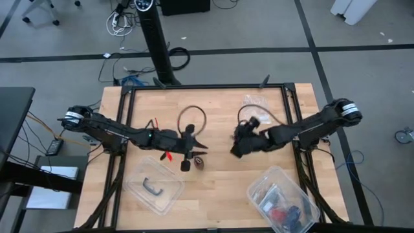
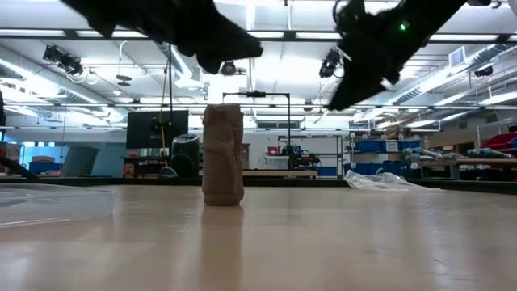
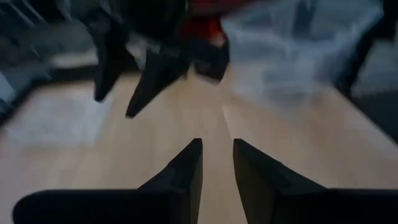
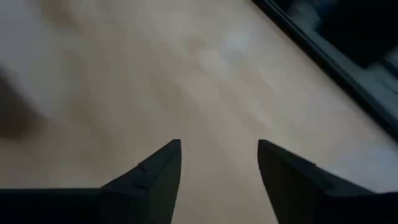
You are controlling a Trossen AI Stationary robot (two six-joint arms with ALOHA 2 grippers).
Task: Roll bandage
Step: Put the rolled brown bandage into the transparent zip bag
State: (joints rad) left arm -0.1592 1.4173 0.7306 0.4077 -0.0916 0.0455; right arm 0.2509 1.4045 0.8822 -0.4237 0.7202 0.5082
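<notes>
High view: wooden worktop fills the centre of the frame. Left end effector sits just left of centre, right end effector just right of centre, the two well apart. Bandage is a small brown roll on the worktop, just below and right of the left end effector, free of both. Clear plastic tub with a black handle piece at lower left; second clear tub with mixed contents at lower right. Thin cable loop above the left end effector.

Low view: bandage stands upright left of centre, nothing touching it. Dark arm parts hang along the top, left and right, both clear of the roll. Crumpled clear plastic far back at right.

Left wrist view: left end effector at bottom centre, fingers parted by a narrow gap, only bare worktop between them, gripping nothing. Blurred dark shapes of the other arm at the top.

Right wrist view: right end effector at the bottom, fingers wide apart, empty, over bare worktop.
</notes>
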